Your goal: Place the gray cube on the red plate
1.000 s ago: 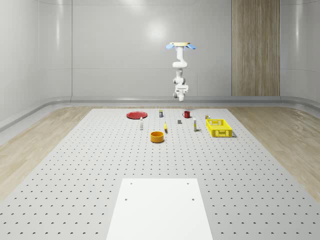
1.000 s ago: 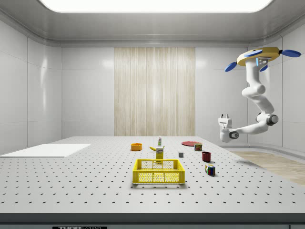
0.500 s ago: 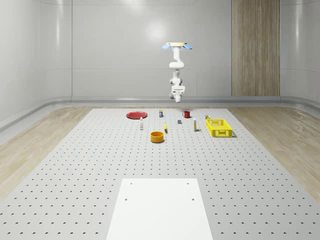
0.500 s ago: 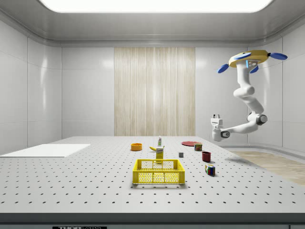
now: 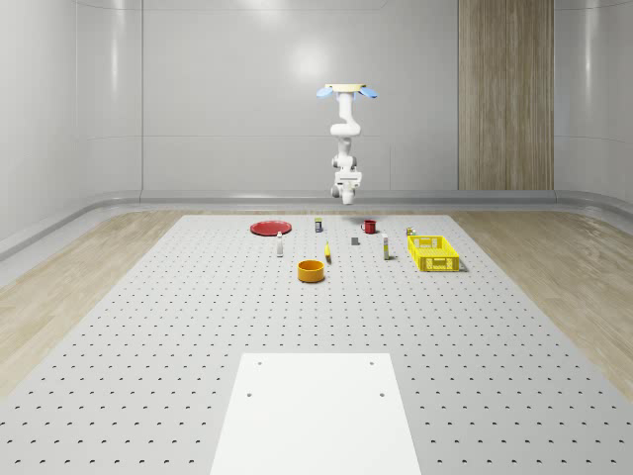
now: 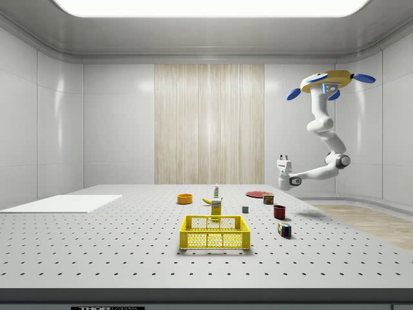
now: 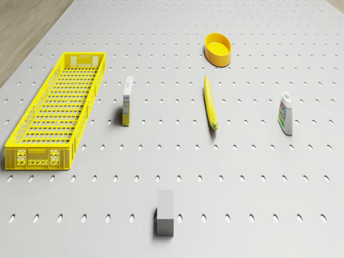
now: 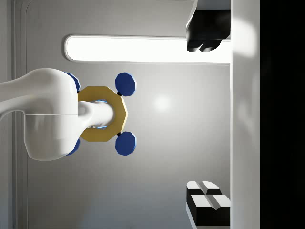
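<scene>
The gray cube (image 5: 355, 239) (image 6: 245, 209) (image 7: 165, 213) sits on the perforated table, between the banana and a small box. Farther back, toward the whole-scene view's left, lies the red plate (image 5: 269, 228) (image 6: 258, 194). The drone (image 5: 346, 91) (image 6: 326, 81) hovers high over the table's far end, behind the cube. Its arm hangs down and bends forward. My gripper (image 5: 346, 184) (image 6: 282, 158) (image 8: 190, 117) points upward, well above the table. Its fingers (image 8: 205, 33) stand wide apart and hold nothing, and the wrist view looks up at the drone's underside.
A yellow crate (image 5: 432, 251) (image 7: 54, 110) stands at the whole-scene view's right. An orange bowl (image 5: 311, 270) (image 7: 218, 49), a banana (image 7: 210, 102), a small box (image 7: 127, 100) and a bottle (image 7: 285, 113) lie around the cube. A red mug (image 5: 369, 227) (image 6: 279, 211) stands behind it.
The drone and arm have shifted toward the side view's left, in over the table's far end, and slightly to the whole-scene view's left. The objects on the table have not moved.
</scene>
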### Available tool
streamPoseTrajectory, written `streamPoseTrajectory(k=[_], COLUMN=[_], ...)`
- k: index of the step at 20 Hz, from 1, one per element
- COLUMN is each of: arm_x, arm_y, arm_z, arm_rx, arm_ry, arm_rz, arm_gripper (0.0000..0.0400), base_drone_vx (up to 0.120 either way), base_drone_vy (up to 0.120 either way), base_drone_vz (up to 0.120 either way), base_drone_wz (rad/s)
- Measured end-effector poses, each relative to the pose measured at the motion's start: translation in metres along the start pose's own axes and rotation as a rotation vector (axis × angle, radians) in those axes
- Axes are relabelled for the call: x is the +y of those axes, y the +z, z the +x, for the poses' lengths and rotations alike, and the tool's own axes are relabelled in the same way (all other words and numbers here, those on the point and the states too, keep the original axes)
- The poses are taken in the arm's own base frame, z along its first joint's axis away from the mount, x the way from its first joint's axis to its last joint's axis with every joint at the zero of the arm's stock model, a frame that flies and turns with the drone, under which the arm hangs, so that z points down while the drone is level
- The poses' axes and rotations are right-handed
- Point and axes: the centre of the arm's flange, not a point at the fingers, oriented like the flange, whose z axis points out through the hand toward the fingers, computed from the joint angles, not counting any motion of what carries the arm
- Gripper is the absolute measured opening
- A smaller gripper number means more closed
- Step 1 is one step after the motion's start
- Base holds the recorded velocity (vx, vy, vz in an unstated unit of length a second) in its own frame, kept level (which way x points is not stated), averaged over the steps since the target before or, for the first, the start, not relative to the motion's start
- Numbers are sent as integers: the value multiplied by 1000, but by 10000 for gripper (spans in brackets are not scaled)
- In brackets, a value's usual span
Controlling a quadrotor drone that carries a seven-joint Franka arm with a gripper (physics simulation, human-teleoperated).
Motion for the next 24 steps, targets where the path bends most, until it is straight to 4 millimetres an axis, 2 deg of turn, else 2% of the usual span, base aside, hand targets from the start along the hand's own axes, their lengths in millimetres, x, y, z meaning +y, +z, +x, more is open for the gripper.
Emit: streamPoseTrajectory(k=[16,24], arm_x=[-5,-23], arm_y=[0,6], arm_z=[-7,-25], arm_rx=[70,260], arm_ry=[-1,-4], arm_rz=[-53,-235], arm_gripper=[400,400], base_drone_vx=[120,120], base_drone_vy=[0,0], base_drone_vz=[0,0], base_drone_wz=[0,0])
